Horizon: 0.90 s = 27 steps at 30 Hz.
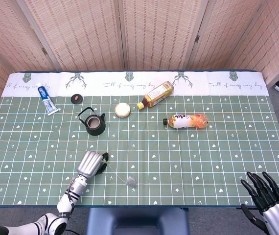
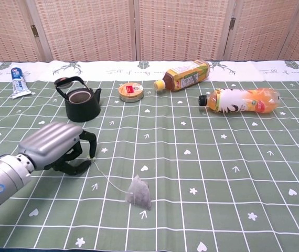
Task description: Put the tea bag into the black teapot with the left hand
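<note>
cloth on worktop (image 1: 188,161) reads "fall of every day"-ish script. teapot (image 2: 81,102) lidless, inside unclear. left hand (image 2: 60,147) pinches tag of tea bag (image 2: 139,193), bag lying on cloth. right hand (image 1: 267,198) spread, empty.

We see bright, even overhead light; soft short shadows on table (image 2: 233,173); both views sharp, no glare.
</note>
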Available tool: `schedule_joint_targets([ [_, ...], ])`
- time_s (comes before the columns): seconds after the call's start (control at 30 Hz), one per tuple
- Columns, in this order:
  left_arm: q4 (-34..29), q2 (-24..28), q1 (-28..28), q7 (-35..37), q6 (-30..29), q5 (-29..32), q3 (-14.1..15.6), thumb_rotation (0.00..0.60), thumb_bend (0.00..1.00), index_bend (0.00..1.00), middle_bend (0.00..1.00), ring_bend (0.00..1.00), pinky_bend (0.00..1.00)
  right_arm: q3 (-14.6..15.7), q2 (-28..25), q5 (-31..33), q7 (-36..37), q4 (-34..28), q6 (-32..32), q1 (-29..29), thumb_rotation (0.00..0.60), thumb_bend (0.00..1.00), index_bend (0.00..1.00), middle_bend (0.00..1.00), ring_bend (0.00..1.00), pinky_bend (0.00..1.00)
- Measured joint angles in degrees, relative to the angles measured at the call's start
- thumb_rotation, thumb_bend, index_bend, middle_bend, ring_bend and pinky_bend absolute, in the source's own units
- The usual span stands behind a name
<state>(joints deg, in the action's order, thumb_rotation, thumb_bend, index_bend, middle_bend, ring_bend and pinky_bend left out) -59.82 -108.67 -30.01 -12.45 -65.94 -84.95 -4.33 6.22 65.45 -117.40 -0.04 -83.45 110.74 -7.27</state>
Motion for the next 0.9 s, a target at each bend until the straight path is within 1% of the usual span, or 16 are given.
schedule_joint_targets([
  [0.33, 0.8, -0.4, -0.3, 0.0, -0.6, -0.1, 0.1, 0.6, 0.42, 0.57, 1.0, 1.0, 1.0, 0.1, 0.0, -0.3, -0.3, 0.0, -0.1, 0.0, 0.6, 0.37, 0.0, 0.0, 0.1, 0.03],
  [0.6, 3.0, -1.1, -1.0, 1.1, -0.5, -0.3, -0.1, 0.6, 0.42, 0.54, 1.0, 1.0, 1.0, 0.1, 0.1, -0.2, -0.6, -0.2, -0.4, 0.0, 0.6, 0.36, 0.0, 0.0, 0.1, 0.03],
  [0.9, 5.2, -1.9, -1.4, 2.8, -0.7, -0.6, 0.1, 0.6, 0.46, 0.59, 1.0, 1.0, 1.0, 0.1, 0.1, -0.3, -0.9, -0.4, -0.5, 0.0, 0.6, 0.37, 0.0, 0.0, 0.1, 0.03],
])
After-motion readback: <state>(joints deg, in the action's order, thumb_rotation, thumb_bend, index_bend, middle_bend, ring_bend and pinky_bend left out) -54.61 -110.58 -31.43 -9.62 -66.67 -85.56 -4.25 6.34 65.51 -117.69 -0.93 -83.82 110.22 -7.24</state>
